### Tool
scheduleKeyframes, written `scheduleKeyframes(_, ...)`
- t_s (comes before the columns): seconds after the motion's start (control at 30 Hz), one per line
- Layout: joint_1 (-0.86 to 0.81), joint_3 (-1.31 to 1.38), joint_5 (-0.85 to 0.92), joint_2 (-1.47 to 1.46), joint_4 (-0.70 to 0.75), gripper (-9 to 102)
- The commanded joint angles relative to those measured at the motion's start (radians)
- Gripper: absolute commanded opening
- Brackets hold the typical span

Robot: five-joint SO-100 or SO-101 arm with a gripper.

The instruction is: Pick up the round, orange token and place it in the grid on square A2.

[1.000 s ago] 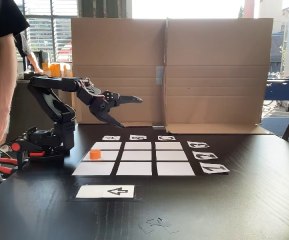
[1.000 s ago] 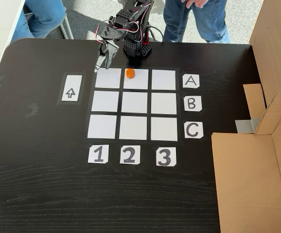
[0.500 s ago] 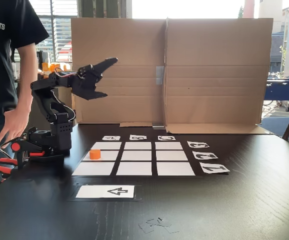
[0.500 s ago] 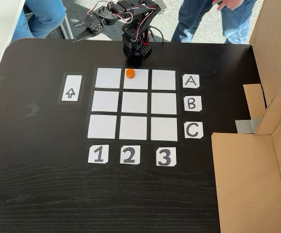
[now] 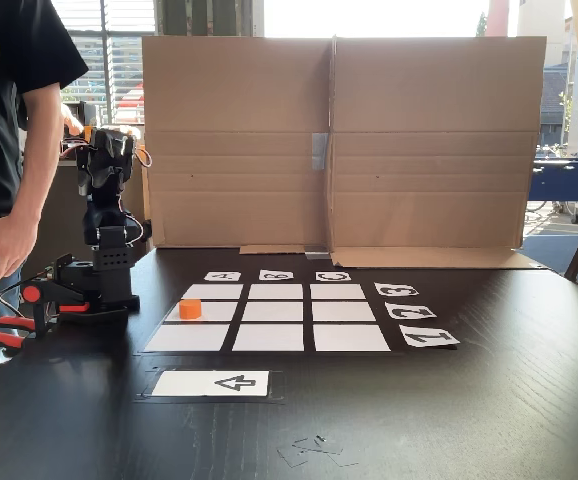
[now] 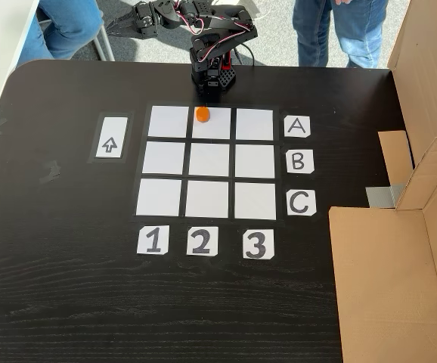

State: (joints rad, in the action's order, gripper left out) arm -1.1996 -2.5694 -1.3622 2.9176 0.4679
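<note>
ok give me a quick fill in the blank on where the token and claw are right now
1. The orange token lies in the row labelled ____.
2. It lies in the column above the number ____.
3. The claw holds ____.
4. The arrow card lies beside column ____.

Missing words: A; 2; nothing; 1

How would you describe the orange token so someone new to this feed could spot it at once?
In the fixed view from above, start at the grid of nine white squares on the black table. Take the row beside the A card, then its middle square, above the 2 card. The token sits at that square's far edge, the lone orange piece on white paper.
</note>
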Motion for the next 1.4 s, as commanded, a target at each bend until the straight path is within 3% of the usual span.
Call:
scheduleKeyframes(0.0, -0.063, -0.133, -0.038, 0.143, 0.049, -1)
scheduleKeyframes(0.23, -0.132, -0.367, -0.038, 0.347, 0.215, -1)
scheduleKeyframes(1.37, -0.299, -0.488, -0.091, 0.411, 0.227, -1)
